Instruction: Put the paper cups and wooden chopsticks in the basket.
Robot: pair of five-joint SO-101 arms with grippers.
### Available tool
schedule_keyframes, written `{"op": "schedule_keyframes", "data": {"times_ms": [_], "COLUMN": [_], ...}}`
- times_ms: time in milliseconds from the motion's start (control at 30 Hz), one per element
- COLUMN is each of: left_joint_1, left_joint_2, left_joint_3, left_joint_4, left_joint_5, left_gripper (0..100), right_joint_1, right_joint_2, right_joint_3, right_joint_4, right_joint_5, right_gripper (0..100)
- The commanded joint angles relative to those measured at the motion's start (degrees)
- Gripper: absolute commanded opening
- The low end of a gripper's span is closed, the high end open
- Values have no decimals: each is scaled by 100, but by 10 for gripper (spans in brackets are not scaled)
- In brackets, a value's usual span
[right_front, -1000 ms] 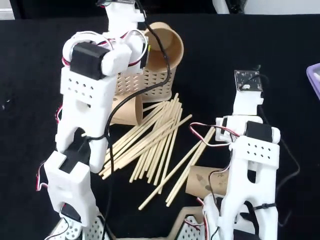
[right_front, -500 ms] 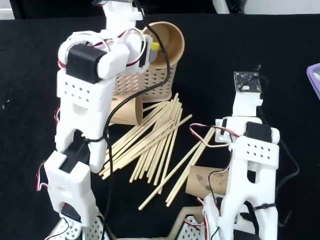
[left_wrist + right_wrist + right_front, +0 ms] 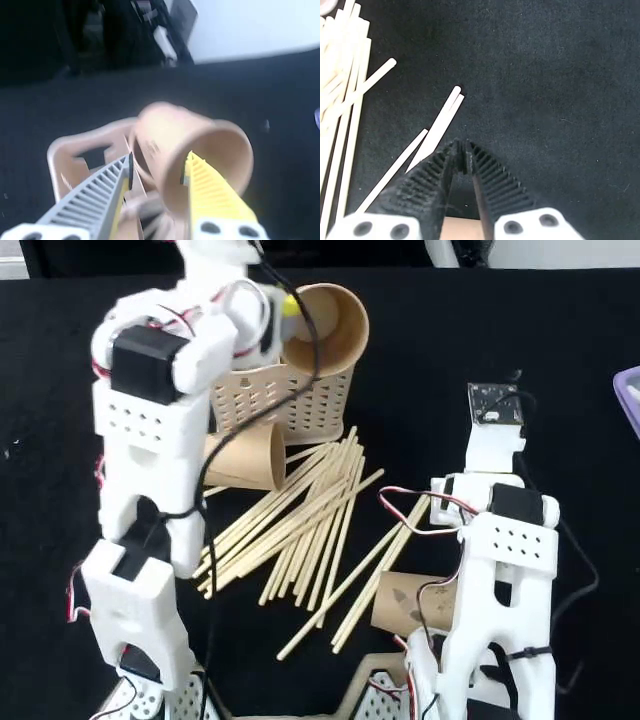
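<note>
A beige slotted basket (image 3: 300,405) stands at the back of the black table. One paper cup (image 3: 330,325) leans in it, mouth up and outward. My left gripper (image 3: 157,160) is open, its grey and yellow fingers (image 3: 210,192) at the near rim of that cup (image 3: 200,145) over the basket (image 3: 65,155). A second cup (image 3: 245,455) lies on its side in front of the basket. Wooden chopsticks (image 3: 300,520) lie fanned across the middle. A third cup (image 3: 405,602) lies under the right arm. My right gripper (image 3: 465,147) is shut and empty, just above a few chopstick ends (image 3: 442,120).
The left arm (image 3: 150,440) towers over the table's left side and the right arm (image 3: 505,540) stands at the front right. A purple object (image 3: 630,390) pokes in at the right edge. Black cloth lies bare at the far right and far left.
The left arm has risen slightly and opened its gripper, its yellow finger now at the cup's mouth. The cup has stayed in the basket. The right arm has not moved.
</note>
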Motion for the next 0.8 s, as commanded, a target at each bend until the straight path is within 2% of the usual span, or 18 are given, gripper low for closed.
{"op": "schedule_keyframes", "data": {"times_ms": [0,133,267,367,500,767], "left_joint_1": [-198,-198,-180,-4,338,514], "left_joint_2": [-35,-35,-105,-114,-44,-44], "left_joint_3": [-198,-198,-251,-330,-382,330], "left_joint_4": [-431,-563,-273,53,545,-70], "left_joint_5": [70,70,70,62,44,18], "left_gripper": [185,185,173,35,51,32], "right_joint_1": [62,62,62,53,53,62], "right_joint_2": [4,4,4,4,4,4], "right_joint_3": [-57,-66,-57,-66,-84,-48], "right_joint_4": [-53,-53,-53,-53,-53,-53], "right_joint_5": [-62,-62,-62,-62,-62,-62], "right_gripper": [12,12,12,12,12,12]}}
